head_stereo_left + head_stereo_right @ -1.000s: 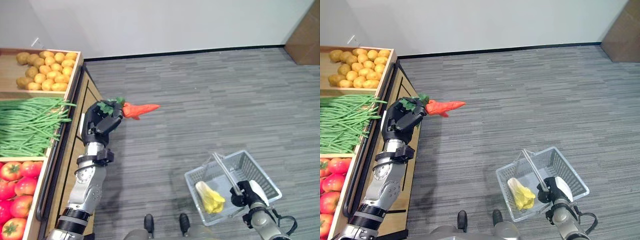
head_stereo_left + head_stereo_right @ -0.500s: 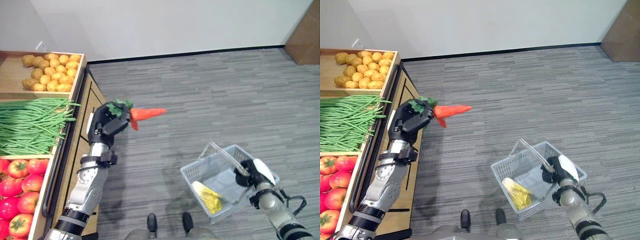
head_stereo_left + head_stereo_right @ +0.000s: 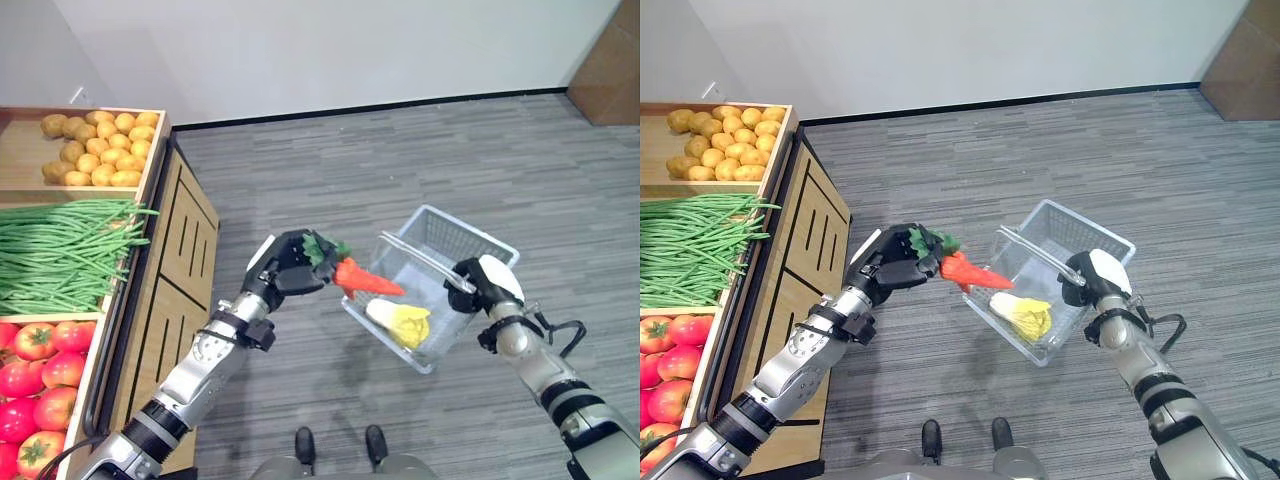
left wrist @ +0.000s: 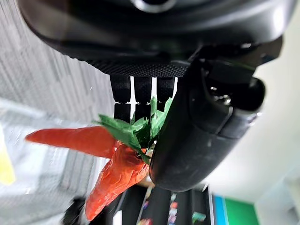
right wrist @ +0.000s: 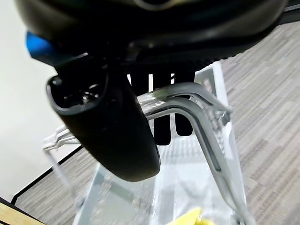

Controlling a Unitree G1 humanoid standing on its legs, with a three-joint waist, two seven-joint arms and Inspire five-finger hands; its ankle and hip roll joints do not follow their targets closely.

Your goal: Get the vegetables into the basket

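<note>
off to the far side of the left hand stands a wooden produce stand (image 3: 185, 260) with potatoes (image 3: 95, 162), green beans (image 3: 60, 255) and tomatoes (image 3: 35, 385) in separate bins. the left hand (image 3: 285, 270) is held out over the grey floor (image 3: 400, 160), away from the stand, its fingers and thumb curled round the leafy green top of a carrot (image 3: 362, 279); in the left wrist view the thumb (image 4: 197, 136) presses the green leaves against the fingers while the orange root (image 4: 115, 176) sticks out past them. the carrot's tip points toward the right hand and reaches over the near rim of the basket (image 3: 455, 240), so the carrot is at the basket's edge but in the hand's grip, not lying inside. just beyond the carrot, inside the tilted grey wire basket, lies a pale yellow leafy vegetable (image 3: 400, 322). the right hand (image 3: 480, 285) is on the far side of the basket from the left hand, its fingers wrapped round the basket's handle (image 5: 187, 101), holding the basket up off the floor.
</note>
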